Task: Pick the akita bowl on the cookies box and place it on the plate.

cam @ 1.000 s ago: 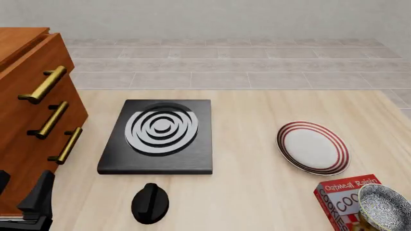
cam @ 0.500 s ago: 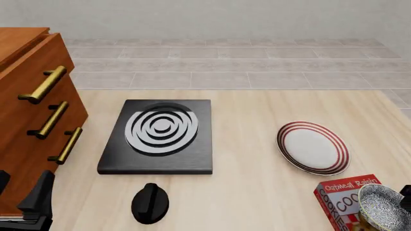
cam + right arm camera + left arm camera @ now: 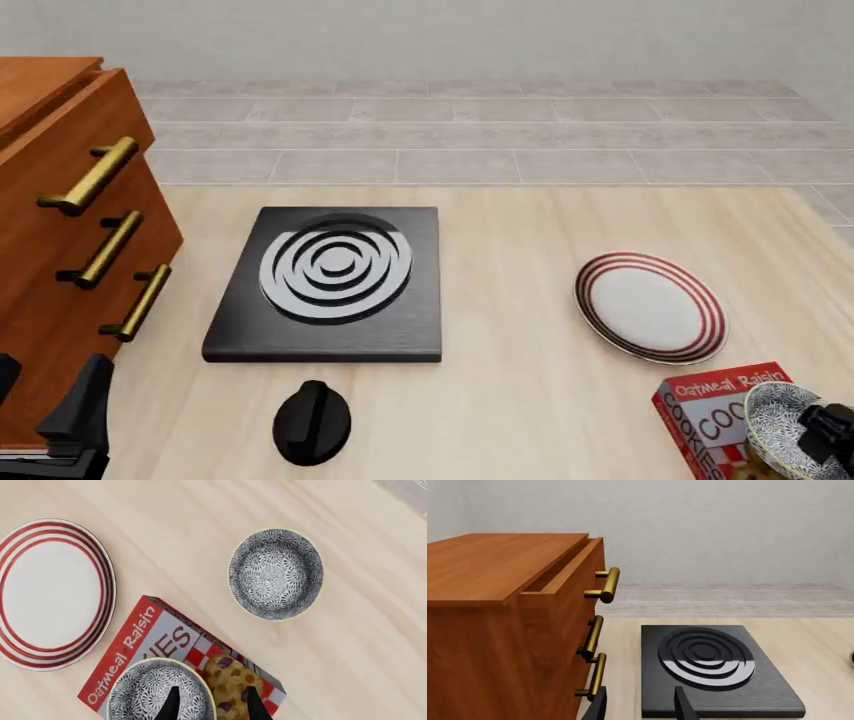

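One right gripper (image 3: 825,432) newly arrived over small speckled white akita bowl (image 3: 787,430) on red cookies box (image 3: 714,410), jaws narrowly apart, holding nothing, red-ringed white plate (image 3: 650,306) unmoved, left gripper (image 3: 639,705) parted, unchanged.

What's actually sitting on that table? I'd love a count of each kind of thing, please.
Speckled bowls: 2, one on the cookies box, one on the bare table
Red-ringed plate: 1
Cookies box: 1
Black slab with white rings: 1
Black knob: 1
Wooden drawer cabinet: 1
Total: 7
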